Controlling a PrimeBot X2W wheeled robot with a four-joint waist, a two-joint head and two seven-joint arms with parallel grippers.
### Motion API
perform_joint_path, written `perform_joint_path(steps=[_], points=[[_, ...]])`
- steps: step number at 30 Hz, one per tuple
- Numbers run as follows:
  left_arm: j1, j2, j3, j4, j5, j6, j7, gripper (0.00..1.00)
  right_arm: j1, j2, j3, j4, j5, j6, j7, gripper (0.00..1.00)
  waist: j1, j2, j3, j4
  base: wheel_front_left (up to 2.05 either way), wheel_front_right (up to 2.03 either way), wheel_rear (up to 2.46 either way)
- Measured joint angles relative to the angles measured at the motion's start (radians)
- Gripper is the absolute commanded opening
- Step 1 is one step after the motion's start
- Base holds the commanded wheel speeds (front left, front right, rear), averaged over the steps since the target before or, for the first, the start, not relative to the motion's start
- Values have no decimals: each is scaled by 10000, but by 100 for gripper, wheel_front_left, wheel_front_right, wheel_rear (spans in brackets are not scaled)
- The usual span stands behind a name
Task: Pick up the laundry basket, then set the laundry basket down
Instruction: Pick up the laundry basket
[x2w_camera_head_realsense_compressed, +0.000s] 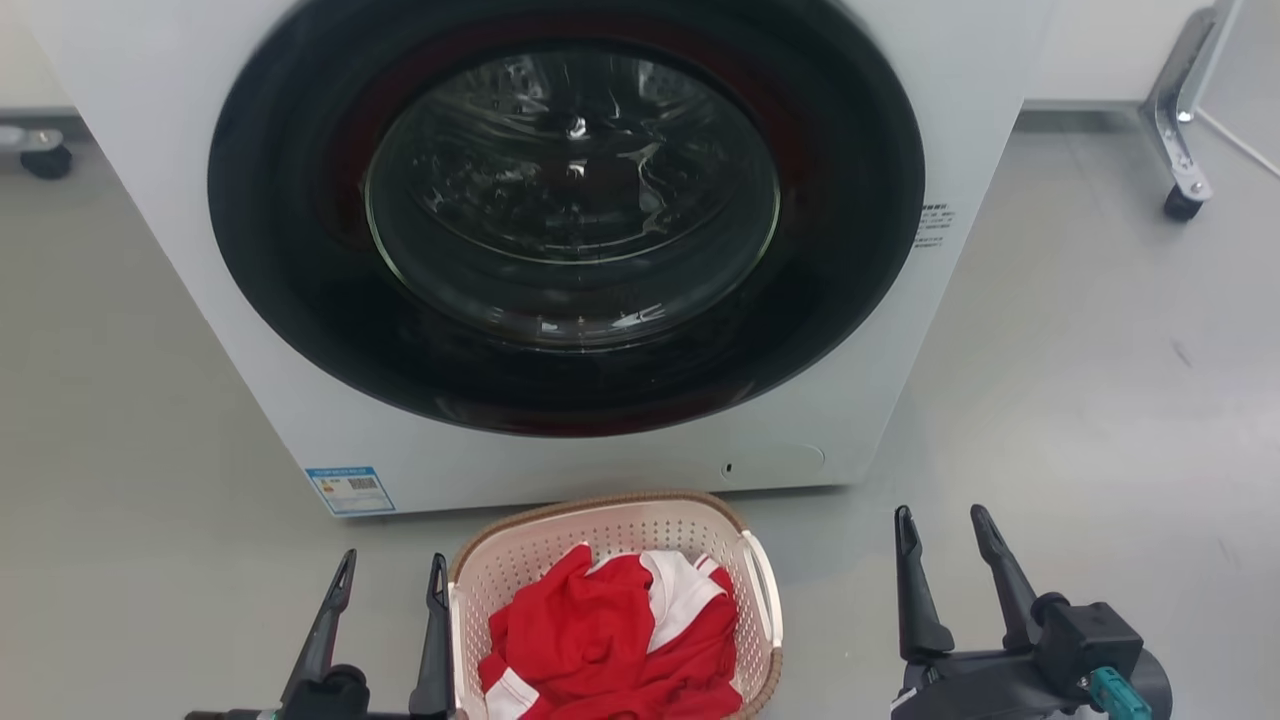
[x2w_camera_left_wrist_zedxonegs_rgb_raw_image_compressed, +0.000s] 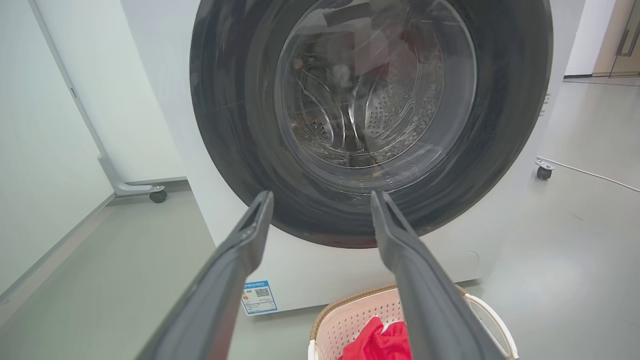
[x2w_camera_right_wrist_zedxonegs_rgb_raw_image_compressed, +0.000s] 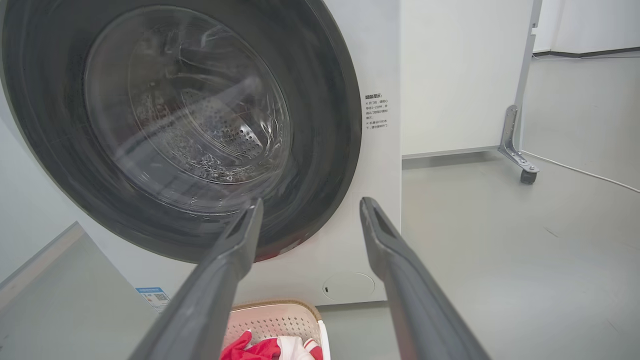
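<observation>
The laundry basket (x2w_camera_head_realsense_compressed: 560, 545), pale pink-cream with a brown woven rim and white side handles, stands on the floor just in front of the washing machine, holding red and white clothes (x2w_camera_head_realsense_compressed: 610, 640). My left gripper (x2w_camera_head_realsense_compressed: 392, 568) is open beside the basket's left rim, with nothing between its fingers. Off to the basket's right my right gripper (x2w_camera_head_realsense_compressed: 940, 522) stands open and empty, apart from the basket. In the left wrist view the basket (x2w_camera_left_wrist_zedxonegs_rgb_raw_image_compressed: 350, 320) lies low between and under the open fingers of my left gripper (x2w_camera_left_wrist_zedxonegs_rgb_raw_image_compressed: 322, 200). The right wrist view has the basket (x2w_camera_right_wrist_zedxonegs_rgb_raw_image_compressed: 280, 320) at bottom centre, below my open right gripper (x2w_camera_right_wrist_zedxonegs_rgb_raw_image_compressed: 310, 205).
The white washing machine (x2w_camera_head_realsense_compressed: 250, 330) with its round dark glass door shut (x2w_camera_head_realsense_compressed: 570, 200) rises right behind the basket. A wheeled metal foot (x2w_camera_head_realsense_compressed: 1180, 140) of a white panel stands at the far right, another caster (x2w_camera_head_realsense_compressed: 45, 160) at the far left. Grey floor spreads on both sides.
</observation>
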Motion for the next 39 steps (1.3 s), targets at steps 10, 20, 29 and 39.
perform_joint_path(steps=[10,20,29,39], points=[[-788,-96,142,479,-12,0,-27,100,-779,-19,-514,125,-6,2,-2,100,1,0,1071,-19,0,0,0],[-2027,-196,215,1517,-150,0,-27,100,-1825,-77,-798,727,-92,15,-46,100,2,1,2492,64,0,0,0],[-3265,-270,222,2667,-426,0,-27,100,-2924,-161,-800,1381,-188,184,-48,100,3,1,3817,246,0,0,0],[-4886,-376,173,3931,-886,0,-27,100,-4428,-261,-802,2316,-326,334,-71,100,2,2,5310,524,0,0,0]])
